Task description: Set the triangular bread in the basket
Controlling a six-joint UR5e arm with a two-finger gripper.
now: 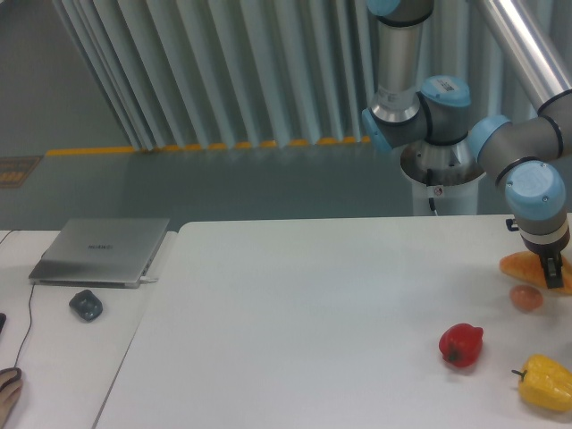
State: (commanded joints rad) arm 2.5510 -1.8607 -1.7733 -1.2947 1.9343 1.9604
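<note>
Here, your gripper (pixel 553 273) is at the triangular bread (pixel 522 266) at the white table's (pixel 304 313) far right edge; whether its fingers pinch the pastry you cannot tell. Just below the bread lies a small orange ball (pixel 526 298), then a red pepper (pixel 461 344) and yellow pepper (pixel 545 382).

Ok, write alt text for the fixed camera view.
A robot arm's gripper is at the triangular bread at the white table's right edge. Nearby lie a small orange ball, red pepper and yellow pepper.
</note>
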